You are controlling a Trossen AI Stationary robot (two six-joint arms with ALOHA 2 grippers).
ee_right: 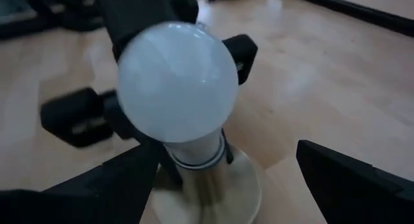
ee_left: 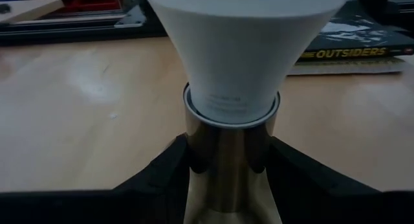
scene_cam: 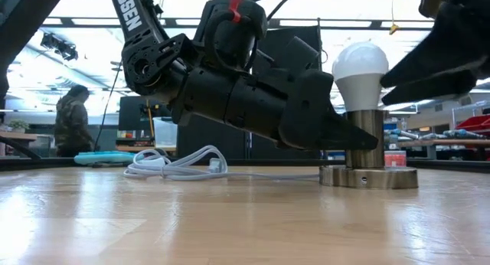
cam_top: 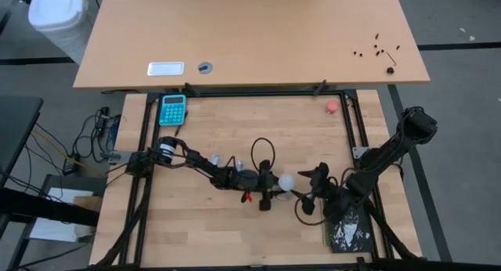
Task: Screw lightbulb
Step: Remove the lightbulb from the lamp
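**Bulb seated in socket on pale wood tabletop**

The bare, pale wood tabletop (scene_cam: 230, 219) fills the low view's foreground. On it the lightbulb (scene_cam: 360, 73) stands upright in a silvery socket (scene_cam: 366, 161), whose post the left tool (ee_left: 226, 159) clamps narrowly. The right tool (ee_right: 226, 179) hangs wide open beside the bulb. A white cord (scene_cam: 180, 165) lies coiled behind; a person (scene_cam: 73, 123) stands in the room.

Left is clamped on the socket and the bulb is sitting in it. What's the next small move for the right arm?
Probably bring the open right gripper in around the lightbulb to twist it: its fingers are still short of the globe, while the left gripper braces the metal socket.
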